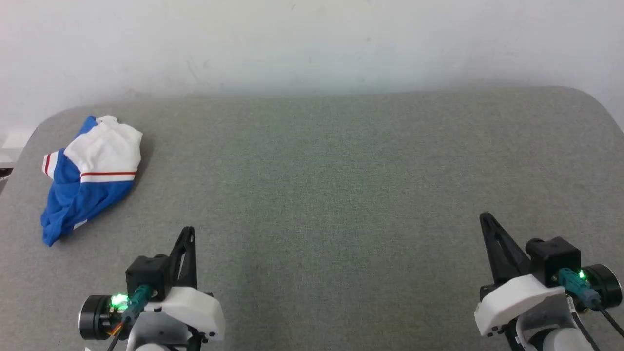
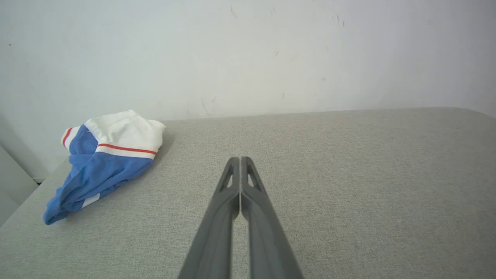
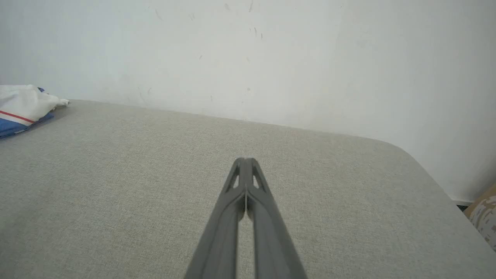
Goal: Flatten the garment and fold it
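**Jersey bunched at upper left, both grippers closed and empty**

The garment (image 1: pixel 90 175) lies in a crumpled heap at the upper left of the head view, close to the rounded corner of the grey fabric-covered table (image 1: pixel 341 170). A white panel with a red stripe sits on top and blue cloth trails down toward the lower left of the heap. The white panel may be a sleeve, but the bunching makes that hard to confirm, and no lettering can be seen.

The left gripper (image 1: pixel 189 231) sits at the lower left of the head view and the right gripper (image 1: pixel 485 217) at the lower right. In each wrist view the two dark fingers are pressed together along their tips, with nothing between them. Neither touches the cloth. The left one is near the heap, below and to its right, while the right one is well apart from it across a broad stretch of table. The left wrist view shows the heap at its middle left, and in the right wrist view only an edge of it shows at the far left.

The task appears to be at its very start, since nothing is flattened or folded yet. The next move probably falls to the left arm. Its fingers would need to part, reach up and left to the heap, and pinch an edge or corner. The cloth could then be drawn toward the middle of the table, where both arms can spread it.
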`<state>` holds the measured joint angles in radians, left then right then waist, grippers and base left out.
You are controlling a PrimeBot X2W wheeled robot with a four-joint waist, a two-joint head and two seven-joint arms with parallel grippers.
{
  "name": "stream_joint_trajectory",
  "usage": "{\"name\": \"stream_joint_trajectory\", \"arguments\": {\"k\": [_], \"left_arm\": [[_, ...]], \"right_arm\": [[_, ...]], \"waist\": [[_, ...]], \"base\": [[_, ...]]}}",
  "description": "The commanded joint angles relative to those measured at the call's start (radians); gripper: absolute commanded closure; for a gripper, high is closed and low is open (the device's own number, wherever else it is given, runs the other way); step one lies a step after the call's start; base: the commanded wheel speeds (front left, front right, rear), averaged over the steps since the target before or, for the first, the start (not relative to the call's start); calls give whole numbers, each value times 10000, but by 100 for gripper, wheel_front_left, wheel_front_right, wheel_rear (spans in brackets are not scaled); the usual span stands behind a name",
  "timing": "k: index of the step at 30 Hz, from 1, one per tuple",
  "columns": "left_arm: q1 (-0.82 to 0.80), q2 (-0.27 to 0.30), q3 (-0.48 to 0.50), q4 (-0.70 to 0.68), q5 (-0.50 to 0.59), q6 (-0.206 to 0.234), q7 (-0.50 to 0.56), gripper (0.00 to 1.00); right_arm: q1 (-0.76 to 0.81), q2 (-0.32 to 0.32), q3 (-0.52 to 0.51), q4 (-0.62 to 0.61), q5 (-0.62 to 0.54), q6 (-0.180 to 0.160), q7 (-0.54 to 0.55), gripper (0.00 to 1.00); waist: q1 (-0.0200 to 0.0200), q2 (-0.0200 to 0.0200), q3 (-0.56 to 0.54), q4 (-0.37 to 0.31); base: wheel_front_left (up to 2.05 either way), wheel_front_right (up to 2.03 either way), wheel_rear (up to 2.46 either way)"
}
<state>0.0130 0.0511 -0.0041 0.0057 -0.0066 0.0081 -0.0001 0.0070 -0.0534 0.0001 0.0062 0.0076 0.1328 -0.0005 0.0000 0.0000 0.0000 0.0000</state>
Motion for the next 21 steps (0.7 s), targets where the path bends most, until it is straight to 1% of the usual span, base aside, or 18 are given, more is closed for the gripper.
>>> {"name": "stream_joint_trajectory", "arguments": {"k": [1, 21], "left_arm": [[-130, -9, 41, -57, 66, -81, 1, 100], [-130, -9, 41, -57, 66, -81, 1, 100]], "right_arm": [[-70, 32, -1, -62, -76, -21, 5, 100], [-70, 32, -1, -62, -76, -21, 5, 100]], "waist": [[0, 0, 0, 0], [0, 0, 0, 0]], "base": [[0, 0, 0], [0, 0, 0]]}}
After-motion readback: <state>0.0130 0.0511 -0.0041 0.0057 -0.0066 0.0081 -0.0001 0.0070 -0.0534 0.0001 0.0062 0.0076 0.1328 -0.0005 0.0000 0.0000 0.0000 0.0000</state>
